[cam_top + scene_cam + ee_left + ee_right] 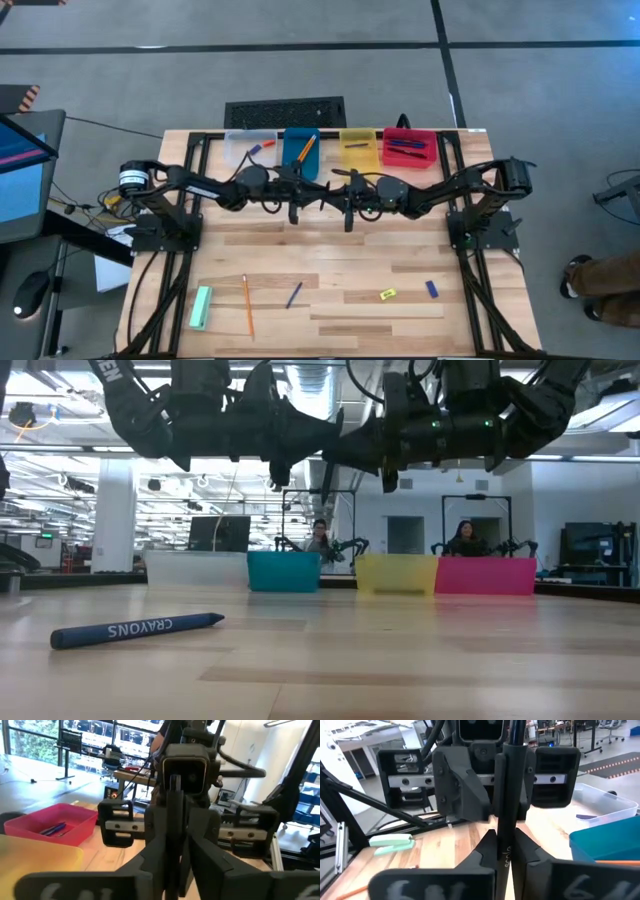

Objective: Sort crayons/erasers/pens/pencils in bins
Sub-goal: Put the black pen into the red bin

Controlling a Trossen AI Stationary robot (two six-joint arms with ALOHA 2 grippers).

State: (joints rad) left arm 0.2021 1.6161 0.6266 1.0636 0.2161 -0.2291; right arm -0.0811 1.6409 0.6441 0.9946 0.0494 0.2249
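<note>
My two grippers meet tip to tip above the middle of the table. A dark pen (509, 795) stands upright between them. My right gripper (506, 840) is shut on it. My left gripper (177, 827) faces it from the table's left, slightly open, with its fingers (465, 790) close on either side of the pen (174, 805). The clear bin (250, 148), blue bin (300, 148), yellow bin (358, 145) and red bin (408, 147) stand in a row at the far edge. An orange pencil (246, 305), a blue crayon (135, 630), a yellow eraser (387, 294) and a blue eraser (432, 288) lie near the front. My right gripper pinches the pen's shaft (508, 827) between its two fingers. The fingers come level from the table's right and lie across the pen. The pen stands upright in the hold, well clear of the table.
A pale green block (201, 307) lies at the front left. The red bin holds dark pens, the blue bin an orange stick, the clear bin small pieces. Black frame posts stand at the table's left and right sides. People sit in the room behind.
</note>
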